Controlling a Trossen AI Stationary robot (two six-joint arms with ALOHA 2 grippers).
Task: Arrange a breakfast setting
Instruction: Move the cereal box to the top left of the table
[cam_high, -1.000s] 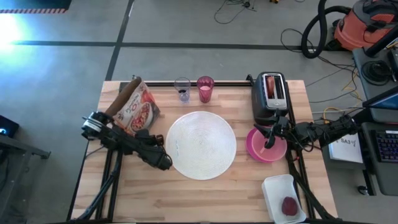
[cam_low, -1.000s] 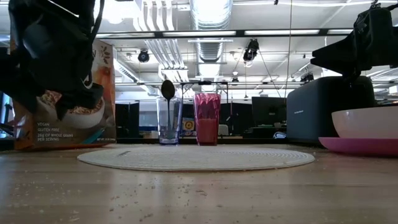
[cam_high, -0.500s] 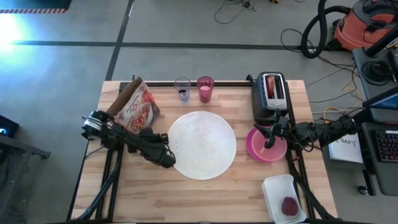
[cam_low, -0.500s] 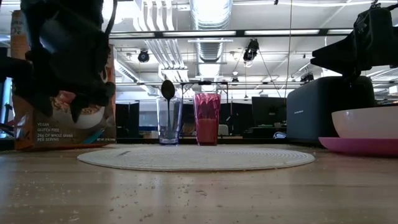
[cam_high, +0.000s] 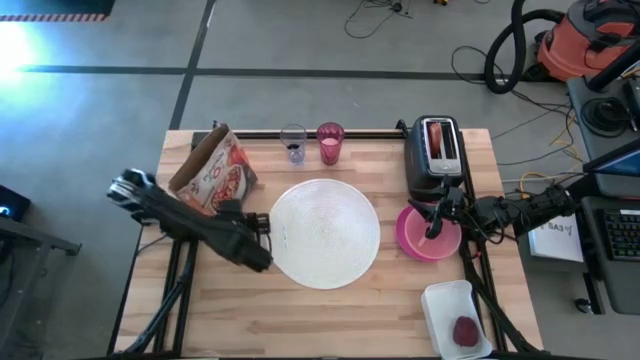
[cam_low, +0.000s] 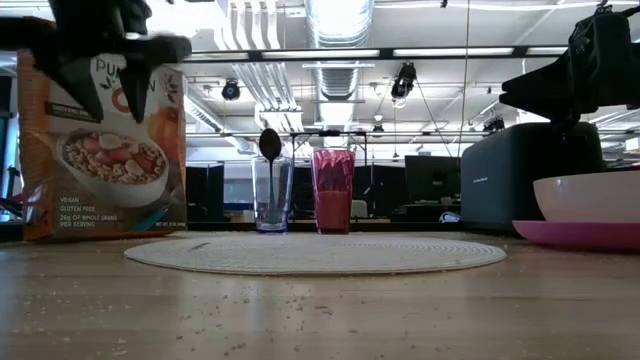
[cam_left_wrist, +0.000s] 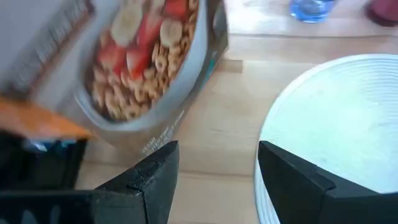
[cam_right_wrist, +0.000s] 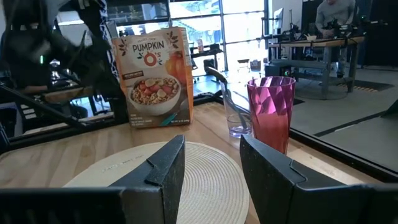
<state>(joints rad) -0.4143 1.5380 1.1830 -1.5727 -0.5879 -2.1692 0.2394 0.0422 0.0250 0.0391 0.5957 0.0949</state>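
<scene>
We see the big white round ribbed disc (cam_high: 324, 232) flat at mid-bench, the translucent pink bowl (cam_high: 428, 230) stacked on the magenta plate (cam_high: 405, 243) beside it. Our left hand (cam_high: 262, 243) gapes empty near the cardboard cereal box (cam_high: 212, 170); our right hand (cam_right_wrist: 211, 168) gapes empty over the bowl. Only the high view shows the small dark-red fruit (cam_high: 466, 331).

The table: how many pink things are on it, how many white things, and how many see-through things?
Pink: 3, the tumbler, the plate and the bowl on it
White: 2, the round mat and the tray
See-through: 1, the glass
Total: 6
</scene>
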